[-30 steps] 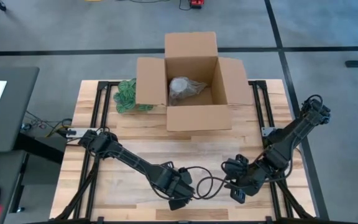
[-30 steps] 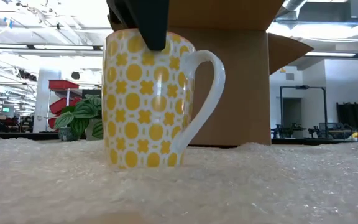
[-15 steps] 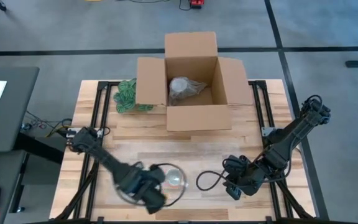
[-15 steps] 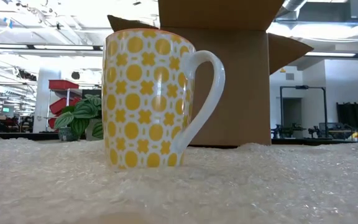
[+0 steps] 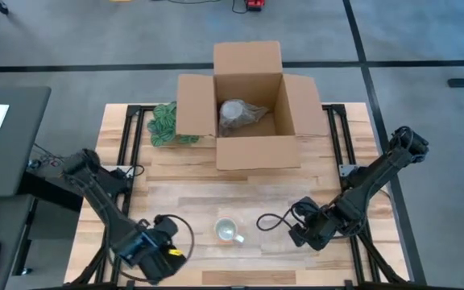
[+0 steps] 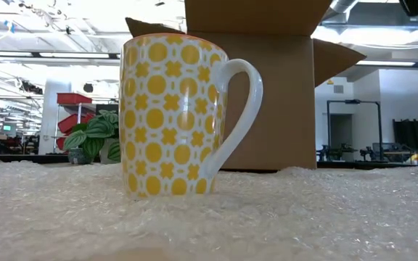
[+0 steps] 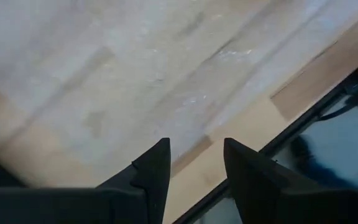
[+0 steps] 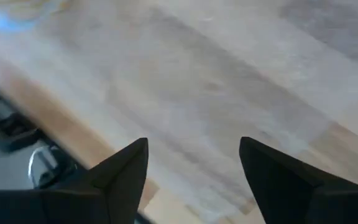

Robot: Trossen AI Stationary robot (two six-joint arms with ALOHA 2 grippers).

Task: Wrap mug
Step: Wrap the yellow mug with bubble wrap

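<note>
From my remote console: the yellow-patterned mug (image 5: 229, 232) stands upright on bubble wrap (image 6: 325, 217), between my left gripper (image 5: 158, 255) and right gripper (image 5: 298, 234), both parted, empty, well clear.

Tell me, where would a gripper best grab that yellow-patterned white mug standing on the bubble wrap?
Probably from above, pinching the rim of the yellow-patterned white mug: it stands upright with its mouth open to the top. Its handle, sticking out sideways toward the right gripper, is an alternative hold.
</note>
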